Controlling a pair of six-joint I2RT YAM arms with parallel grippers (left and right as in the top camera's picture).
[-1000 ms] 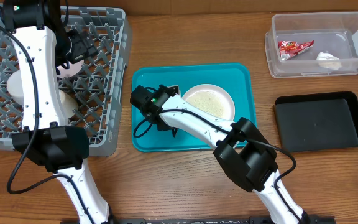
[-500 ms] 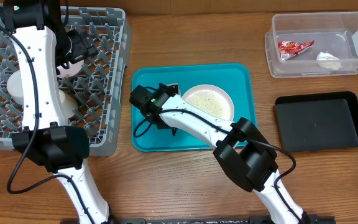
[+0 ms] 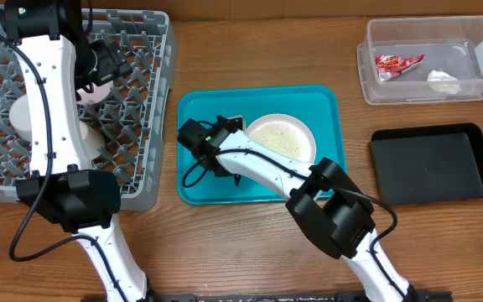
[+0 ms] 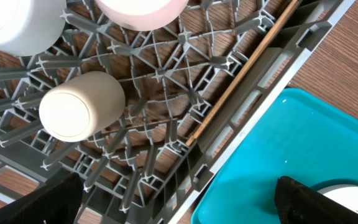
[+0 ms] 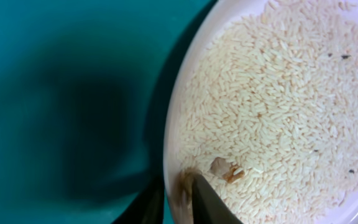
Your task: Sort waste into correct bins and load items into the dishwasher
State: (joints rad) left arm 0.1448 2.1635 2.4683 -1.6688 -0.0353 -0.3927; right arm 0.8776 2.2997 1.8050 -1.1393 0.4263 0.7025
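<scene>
Jaws: left gripper (image 4: 176, 200) released over dish rack (image 3: 153, 50); right gripper (image 5: 179, 202) clenched on plate (image 5: 278, 93) rim, on teal tray (image 3: 325, 101) | Change: right gripper shifted slightly rightward, plate unmoved | Count: 1 plate; racked: 1 cup (image 4: 79, 106), 2 bowls (image 4: 17, 25)

Bright, even light; right wrist view soft-focused.

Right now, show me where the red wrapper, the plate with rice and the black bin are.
red wrapper (image 3: 398, 64): overhead view, middle of the wrapper.
plate (image 3: 283, 117): overhead view, bare far rim.
black bin (image 3: 433, 164): overhead view, bare floor at its middle.
</scene>
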